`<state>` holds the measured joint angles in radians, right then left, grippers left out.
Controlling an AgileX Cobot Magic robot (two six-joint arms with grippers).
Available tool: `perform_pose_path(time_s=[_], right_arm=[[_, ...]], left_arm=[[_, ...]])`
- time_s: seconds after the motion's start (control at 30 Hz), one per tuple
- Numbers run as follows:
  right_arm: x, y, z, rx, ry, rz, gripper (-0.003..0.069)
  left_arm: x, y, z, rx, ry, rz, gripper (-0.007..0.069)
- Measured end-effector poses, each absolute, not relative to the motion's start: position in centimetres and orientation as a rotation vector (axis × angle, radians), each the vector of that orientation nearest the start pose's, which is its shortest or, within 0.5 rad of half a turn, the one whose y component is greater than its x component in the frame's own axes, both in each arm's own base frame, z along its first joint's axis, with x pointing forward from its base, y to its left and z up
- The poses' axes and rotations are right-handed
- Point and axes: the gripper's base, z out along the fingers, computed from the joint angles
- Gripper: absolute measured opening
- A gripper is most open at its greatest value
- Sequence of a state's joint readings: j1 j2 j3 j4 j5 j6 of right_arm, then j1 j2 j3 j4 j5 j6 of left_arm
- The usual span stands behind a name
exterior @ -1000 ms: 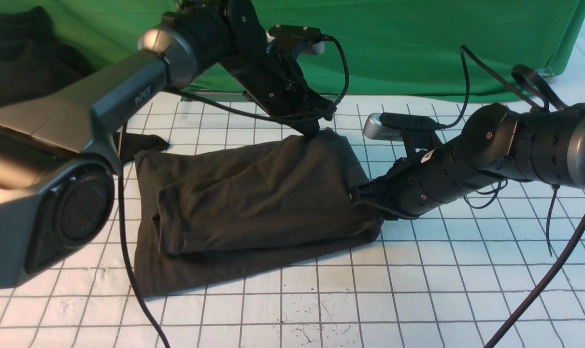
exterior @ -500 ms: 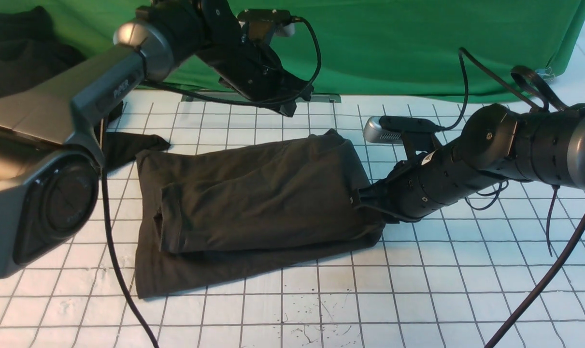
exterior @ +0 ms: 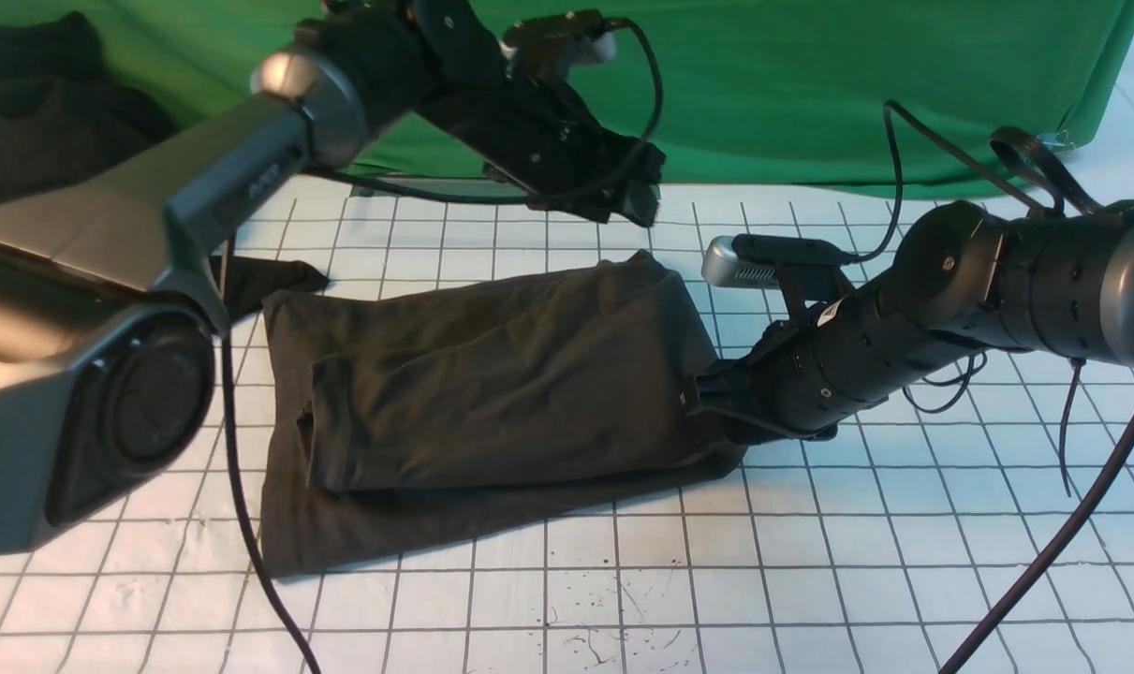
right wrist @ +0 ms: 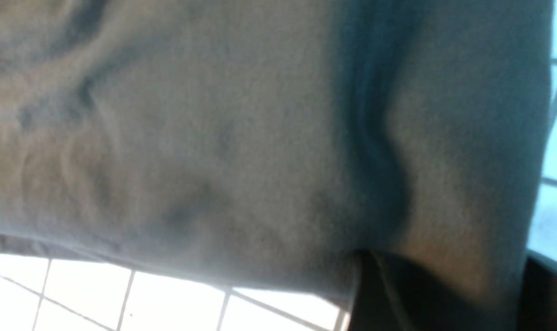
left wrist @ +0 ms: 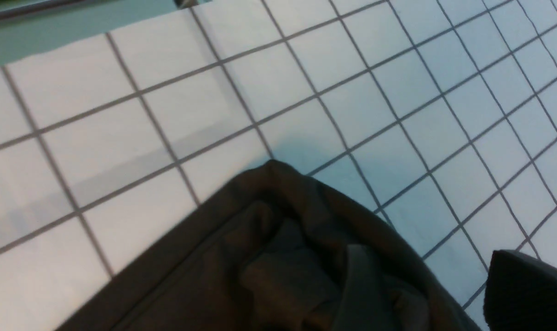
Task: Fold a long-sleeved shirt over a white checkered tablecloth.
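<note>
I log the long-sleeved shirt (exterior: pixel 492 393), soft, limp and light, folded with the white checkered tablecloth (exterior: pixel 810 562) all round it, left gripper (exterior: pixel 641 198) spread empty above its far corner, right gripper (exterior: pixel 696 393) at its right edge, grip unreadable, so pinch at hems.

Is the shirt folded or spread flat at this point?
Folded. The long-sleeved shirt lies on the white checkered tablecloth as a compact rectangle, one layer doubled over another.
</note>
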<state>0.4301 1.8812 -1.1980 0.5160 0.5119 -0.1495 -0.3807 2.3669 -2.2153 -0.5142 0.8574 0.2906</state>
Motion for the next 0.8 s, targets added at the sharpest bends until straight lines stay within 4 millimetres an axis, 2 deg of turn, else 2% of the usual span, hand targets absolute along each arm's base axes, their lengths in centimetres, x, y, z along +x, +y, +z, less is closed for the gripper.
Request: perform_pose_path(time_s=[0.13, 0.33, 0.57, 0.6, 0.67, 0.73, 0.8], right_arm=[[34.2, 18.1, 18.1, -0.251, 2.682, 0.567, 0.0351], [34.2, 18.1, 18.1, -0.252, 2.685, 0.568, 0.0351], [34.2, 18.1, 18.1, -0.252, 2.685, 0.568, 0.0314], [34.2, 18.1, 18.1, -0.252, 2.685, 0.568, 0.0307], [34.2, 18.1, 18.1, -0.252, 2.685, 0.568, 0.0242], [34.2, 18.1, 18.1, -0.254, 2.685, 0.568, 0.0202], [34.2, 18.1, 18.1, -0.258, 2.684, 0.567, 0.0113]], left_arm=[[48.2, -24.4, 22.4, 0.61, 2.39, -0.642, 0.0437], [48.2, -24.7, 21.3, 0.63, 2.407, -0.619, 0.0405], [48.5, -24.7, 20.3, 0.642, 2.42, -0.585, 0.0124], [48.5, -24.6, 20.2, 0.642, 2.42, -0.584, 0.0124], [48.5, -24.6, 20.2, 0.646, 2.419, -0.582, 0.0031], [48.5, -24.7, 20.3, 0.647, 2.418, -0.584, 0.0015], [48.4, -24.7, 20.3, 0.649, 2.416, -0.583, 0.0011]])
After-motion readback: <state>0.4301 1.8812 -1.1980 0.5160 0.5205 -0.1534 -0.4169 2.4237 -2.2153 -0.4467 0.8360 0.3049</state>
